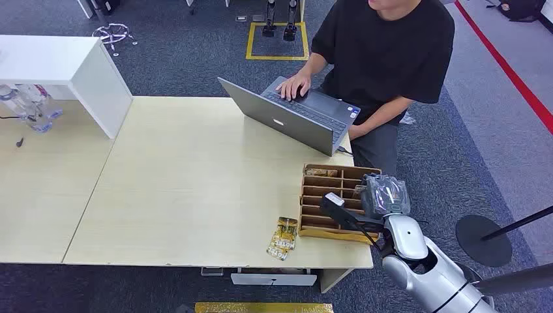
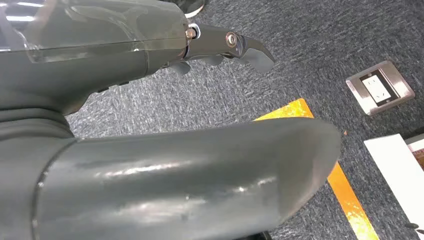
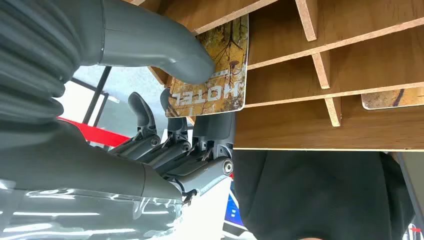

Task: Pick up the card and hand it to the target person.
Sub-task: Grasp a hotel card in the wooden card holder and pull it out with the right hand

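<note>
A yellow-brown card (image 3: 220, 75) printed "HOTEL" stands in a slot of the wooden card rack (image 3: 325, 125). My right hand (image 3: 165, 150) pinches it, thumb (image 3: 165, 50) on its face and dark fingers behind it. In the head view the right hand (image 1: 385, 195) is at the right side of the rack (image 1: 336, 233), near the table's front right corner. Another card (image 1: 321, 173) lies in the rack's far slot, and a loose card stack (image 1: 283, 237) lies on the table left of the rack. The person (image 1: 385, 52) in a black shirt sits behind the table, typing. My left hand (image 2: 225, 47) hangs over the carpet, holding nothing.
A grey laptop (image 1: 293, 117) stands open in front of the person. A white box (image 1: 65, 65) and clear bottles (image 1: 29, 104) are at the far left. A black round stand base (image 1: 484, 239) sits on the floor to my right. The floor below holds a socket plate (image 2: 380, 87) and orange tape (image 2: 345, 190).
</note>
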You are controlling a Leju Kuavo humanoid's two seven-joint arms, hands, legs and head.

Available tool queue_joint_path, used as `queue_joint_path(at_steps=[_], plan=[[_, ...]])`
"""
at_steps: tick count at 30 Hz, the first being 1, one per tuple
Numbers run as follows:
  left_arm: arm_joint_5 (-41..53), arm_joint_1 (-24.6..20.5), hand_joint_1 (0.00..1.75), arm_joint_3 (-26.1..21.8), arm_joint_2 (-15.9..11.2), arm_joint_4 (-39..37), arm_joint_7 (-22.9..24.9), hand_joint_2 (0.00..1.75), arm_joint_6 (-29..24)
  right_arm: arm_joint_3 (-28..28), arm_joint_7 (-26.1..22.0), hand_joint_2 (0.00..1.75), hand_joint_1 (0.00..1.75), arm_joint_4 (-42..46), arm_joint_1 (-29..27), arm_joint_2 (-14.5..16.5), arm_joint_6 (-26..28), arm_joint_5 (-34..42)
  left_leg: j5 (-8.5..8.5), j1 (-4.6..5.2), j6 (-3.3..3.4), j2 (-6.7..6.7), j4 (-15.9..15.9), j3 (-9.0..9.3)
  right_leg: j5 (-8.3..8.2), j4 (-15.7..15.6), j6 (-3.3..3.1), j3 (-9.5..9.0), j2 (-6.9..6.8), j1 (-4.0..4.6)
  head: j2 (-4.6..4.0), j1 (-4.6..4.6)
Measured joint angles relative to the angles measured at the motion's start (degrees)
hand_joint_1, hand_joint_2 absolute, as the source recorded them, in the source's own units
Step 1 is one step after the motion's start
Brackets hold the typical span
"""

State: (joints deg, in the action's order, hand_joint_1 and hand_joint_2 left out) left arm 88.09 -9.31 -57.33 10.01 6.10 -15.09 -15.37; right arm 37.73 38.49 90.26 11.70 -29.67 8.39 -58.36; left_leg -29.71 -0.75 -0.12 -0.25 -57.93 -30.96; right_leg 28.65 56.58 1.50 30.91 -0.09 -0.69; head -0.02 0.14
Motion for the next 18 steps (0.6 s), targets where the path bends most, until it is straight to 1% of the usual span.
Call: queue_joint_path(at_steps=[4,8,13,18], plan=[[0.0,0.0,0.0,0.1,0.0,0.0,0.0,0.0,0.0,0.0,0.0,1.75,1.33,0.1,0.0,0.1,0.4,0.2,0.0,0.0,0.0,0.0,0.0,0.0,0.0,0.0,0.0,0.0,0.0,0.0,0.0,-0.01],[0.0,0.0,0.0,0.1,0.0,0.0,0.0,0.0,0.0,0.0,0.0,1.75,1.39,0.3,0.0,0.3,1.4,0.6,0.0,0.0,0.0,0.0,0.0,0.0,0.0,0.0,0.0,0.0,0.0,0.0,0.0,-0.01],[0.0,0.0,0.0,0.1,0.0,0.0,0.1,0.0,0.0,-0.1,0.0,1.75,1.4,1.5,0.0,0.5,2.9,0.9,0.0,0.0,0.0,0.0,0.0,0.0,0.0,0.0,0.0,0.0,-0.01,0.0,0.0,-0.01],[0.0,0.0,0.0,0.1,0.0,0.0,0.1,0.0,0.0,-0.1,0.1,1.75,1.45,3.1,0.0,0.5,3.7,1.5,0.0,0.0,0.0,0.0,0.0,0.0,0.0,0.0,0.0,0.0,0.0,0.0,0.0,-0.01]])
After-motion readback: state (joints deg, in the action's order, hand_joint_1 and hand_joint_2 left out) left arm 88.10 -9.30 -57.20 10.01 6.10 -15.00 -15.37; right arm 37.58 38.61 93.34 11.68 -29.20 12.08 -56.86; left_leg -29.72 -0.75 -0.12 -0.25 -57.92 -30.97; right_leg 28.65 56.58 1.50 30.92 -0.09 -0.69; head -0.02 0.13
